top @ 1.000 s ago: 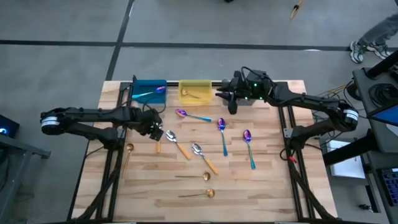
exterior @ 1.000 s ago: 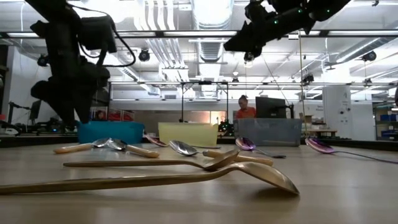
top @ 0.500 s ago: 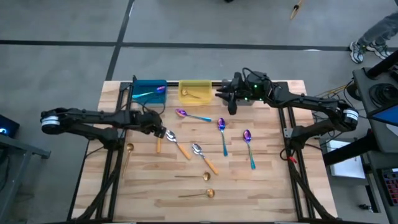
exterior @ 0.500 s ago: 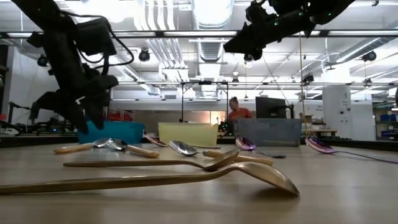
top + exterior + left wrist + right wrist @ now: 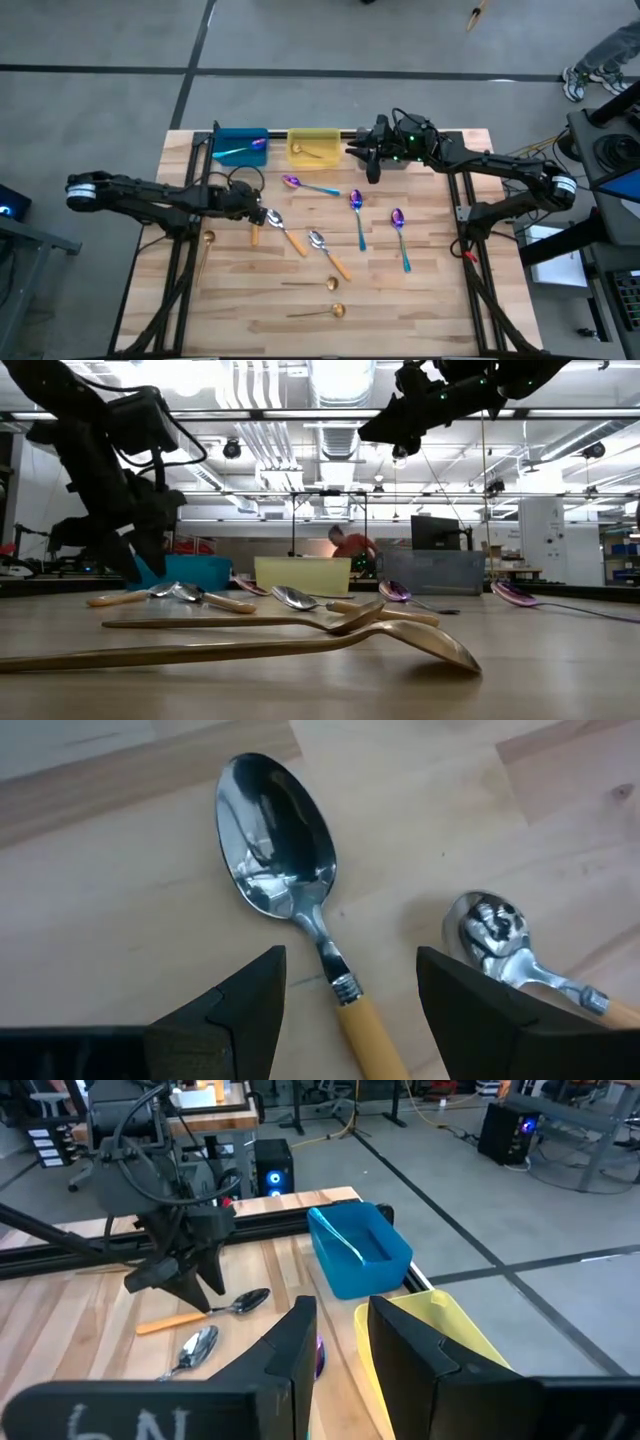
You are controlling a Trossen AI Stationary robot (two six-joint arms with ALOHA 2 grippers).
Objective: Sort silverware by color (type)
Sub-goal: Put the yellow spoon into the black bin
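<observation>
Spoons spread over the surface (image 5: 430,300), bins along the far edge.

Three bins side by side at the far edge: left bin (image 5: 238,146) holds one spoon, middle bin (image 5: 314,147) holds one, right bin (image 5: 392,160) sits under the right gripper (image 5: 373,172). Left gripper (image 5: 262,214) is left of centre, over the bowl of a spoon (image 5: 290,860); a second spoon (image 5: 520,955) lies just beside it. Three spoons lie right of centre, three near the front and left edge.

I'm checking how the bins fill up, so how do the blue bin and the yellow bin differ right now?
The blue bin holds a teal-handled purple spoon, while the yellow bin holds a gold spoon. The blue bin sits nearer the table's left edge; the yellow stands beside it toward the middle. Both stand along the table's far edge, each holding one visible spoon.
</observation>
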